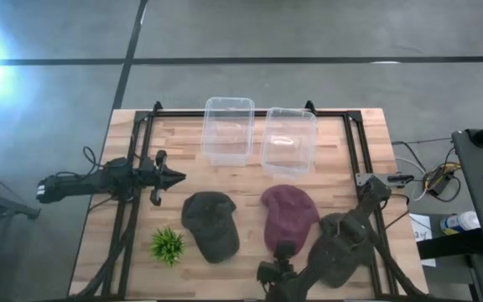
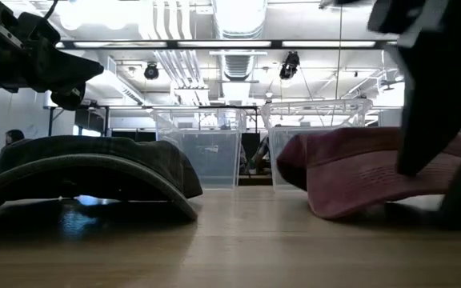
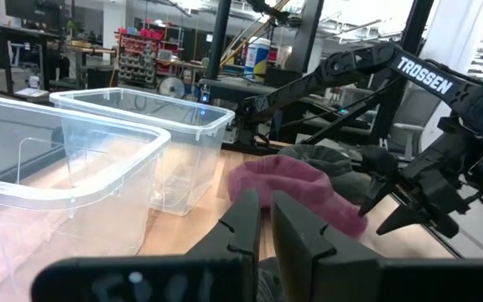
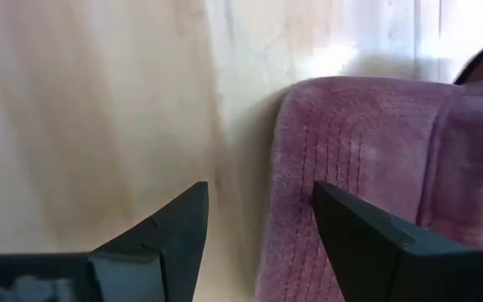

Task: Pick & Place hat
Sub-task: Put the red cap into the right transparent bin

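The maroon hat [image 1: 288,216] is seen from above lying near-right of the table [image 1: 359,134] centre, beside a dark hat [image 1: 211,225], with two clear plastic bins [image 1: 228,127] beyond. Only the right wrist view shows the right gripper [image 4: 260,220] part open, empty, at the stitched brim edge. The left gripper [image 1: 177,177], nearly closed and empty, is held at the left

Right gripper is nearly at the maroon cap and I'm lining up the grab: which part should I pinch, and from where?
Take the brim of the maroon cap, from the near table edge, where the open right gripper already is. The brim is thin, stiff and nearly flat, so one finger above, one under its left edge.
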Available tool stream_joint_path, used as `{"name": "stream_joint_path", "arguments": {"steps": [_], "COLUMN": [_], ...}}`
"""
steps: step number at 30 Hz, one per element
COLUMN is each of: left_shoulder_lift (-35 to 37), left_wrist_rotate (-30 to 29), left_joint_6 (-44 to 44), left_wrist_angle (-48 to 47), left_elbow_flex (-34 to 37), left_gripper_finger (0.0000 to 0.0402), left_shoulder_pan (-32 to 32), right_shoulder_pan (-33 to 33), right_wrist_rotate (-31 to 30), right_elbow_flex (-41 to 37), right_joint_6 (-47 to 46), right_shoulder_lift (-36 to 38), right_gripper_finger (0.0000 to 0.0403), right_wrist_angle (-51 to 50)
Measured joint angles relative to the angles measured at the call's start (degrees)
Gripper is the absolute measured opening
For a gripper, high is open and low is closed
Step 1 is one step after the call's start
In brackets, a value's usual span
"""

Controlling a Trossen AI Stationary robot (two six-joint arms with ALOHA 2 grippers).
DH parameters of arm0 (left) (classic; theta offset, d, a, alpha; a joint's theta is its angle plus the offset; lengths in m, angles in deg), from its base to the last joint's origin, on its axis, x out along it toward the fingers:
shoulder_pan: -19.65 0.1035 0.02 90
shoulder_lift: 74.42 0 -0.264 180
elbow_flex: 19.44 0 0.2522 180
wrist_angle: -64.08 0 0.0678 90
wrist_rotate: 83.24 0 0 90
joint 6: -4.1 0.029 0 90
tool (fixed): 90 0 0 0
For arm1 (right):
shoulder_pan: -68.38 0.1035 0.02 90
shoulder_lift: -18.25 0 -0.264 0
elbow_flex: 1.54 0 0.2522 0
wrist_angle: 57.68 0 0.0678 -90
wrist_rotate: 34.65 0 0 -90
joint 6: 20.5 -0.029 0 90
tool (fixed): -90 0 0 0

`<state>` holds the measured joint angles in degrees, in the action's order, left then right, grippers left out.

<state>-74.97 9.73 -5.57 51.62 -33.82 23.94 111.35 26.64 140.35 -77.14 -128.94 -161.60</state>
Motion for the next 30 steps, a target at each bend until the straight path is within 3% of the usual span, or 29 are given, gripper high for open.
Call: {"name": "stream_joint_path", "arguments": {"steps": [14,19,24,28,30], "left_shoulder_lift": [0.0,-0.02,-0.02,-0.02,-0.02], "left_wrist_rotate": [0.0,0.0,0.0,0.0,0.0], "left_joint_6": [0.02,0.02,0.02,0.02,0.01], "left_wrist_angle": [0.0,0.0,0.0,0.0,0.0], "left_elbow_flex": [0.0,0.0,0.0,0.0,0.0], "left_gripper_finger": [0.0028,0.0028,0.0028,0.0028,0.0028], "left_shoulder_pan": [0.0,0.02,0.02,0.02,0.02], "right_shoulder_pan": [-1.77,-3.22,-8.1,-13.29,-16.6], "right_wrist_rotate": [-1.31,2.34,12.72,12.63,12.71], "right_elbow_flex": [-0.47,-2.06,-11.88,-22.67,-27.92], "right_joint_6": [-3.27,-15.58,-33.75,-43.29,-43.59], "right_shoulder_lift": [8.02,13.34,22.34,32.03,36.07], "right_gripper_finger": [0.021,0.021,0.021,0.021,0.021], "right_wrist_angle": [0.14,0.23,0.24,4.57,8.54]}}
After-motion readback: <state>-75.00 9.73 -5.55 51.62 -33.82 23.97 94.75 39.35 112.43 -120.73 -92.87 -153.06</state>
